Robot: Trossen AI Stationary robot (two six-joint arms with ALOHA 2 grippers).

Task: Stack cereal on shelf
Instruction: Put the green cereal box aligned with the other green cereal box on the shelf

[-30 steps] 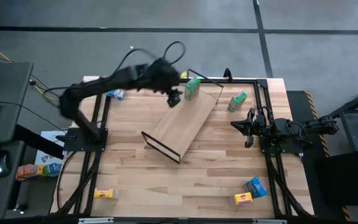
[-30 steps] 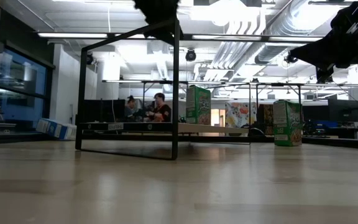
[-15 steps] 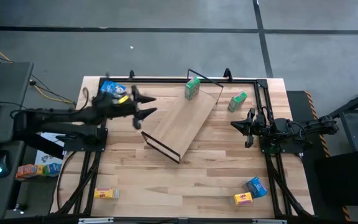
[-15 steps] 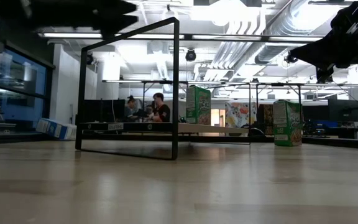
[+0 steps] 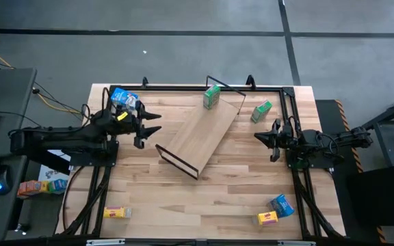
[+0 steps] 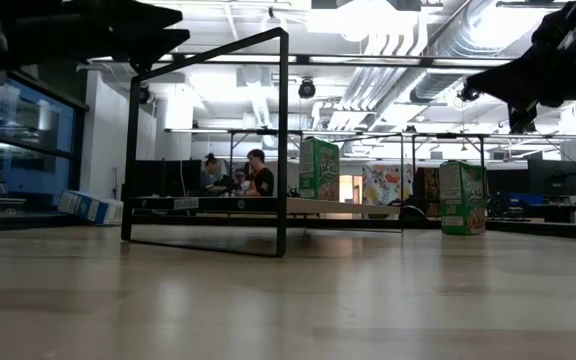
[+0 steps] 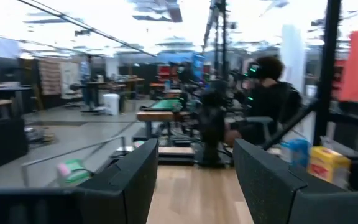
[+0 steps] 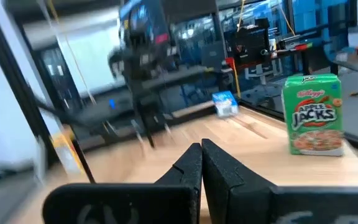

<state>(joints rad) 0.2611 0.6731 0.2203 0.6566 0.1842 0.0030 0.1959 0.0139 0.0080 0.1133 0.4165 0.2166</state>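
The left end effector, fingers apart and empty, has swung back from the shelf, leaving one green cereal box standing there. The right end effector, fingers together, is waiting beside the shelf.

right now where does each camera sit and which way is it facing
High view: above, looking straight down on the shelf; both arms show, left gripper open, right gripper.
Low view: at tabletop height, looking across at the shelf; arms overhead.
Left wrist view: past its open fingers across the table.
Right wrist view: past its shut fingers toward a green box.
The high view shares that green box.
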